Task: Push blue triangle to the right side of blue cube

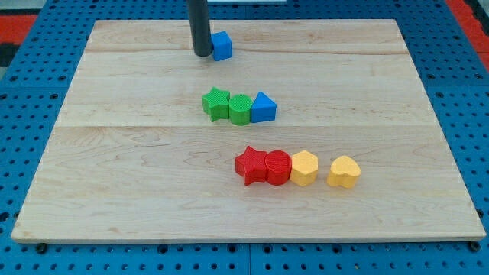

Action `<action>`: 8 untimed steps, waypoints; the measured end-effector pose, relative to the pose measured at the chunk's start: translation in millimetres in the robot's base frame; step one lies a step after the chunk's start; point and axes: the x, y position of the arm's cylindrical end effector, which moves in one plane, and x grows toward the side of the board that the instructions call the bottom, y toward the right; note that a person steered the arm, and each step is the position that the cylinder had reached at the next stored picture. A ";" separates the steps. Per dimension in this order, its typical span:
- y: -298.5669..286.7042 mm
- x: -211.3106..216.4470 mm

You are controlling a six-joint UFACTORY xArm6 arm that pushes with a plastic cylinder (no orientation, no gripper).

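Note:
The blue triangle (263, 107) lies near the board's middle, touching the right side of a green cylinder (240, 108). The blue cube (221, 46) sits near the view's top, left of centre. My tip (202, 53) rests on the board right against the cube's left side. The triangle is well below the cube and slightly to its right.
A green star (216, 103) touches the green cylinder's left side. Lower down, a red star (250, 166), a red cylinder (278, 167) and a yellow hexagon (304, 167) stand in a row, with a yellow heart (344, 172) apart at the right. The wooden board (114, 191) lies on a blue pegboard.

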 end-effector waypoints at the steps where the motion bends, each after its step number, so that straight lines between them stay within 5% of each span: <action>1: 7.7 -3.6; 4: 170.9 120.4; 5: 157.2 171.9; 6: 104.9 179.8; 8: 76.0 106.1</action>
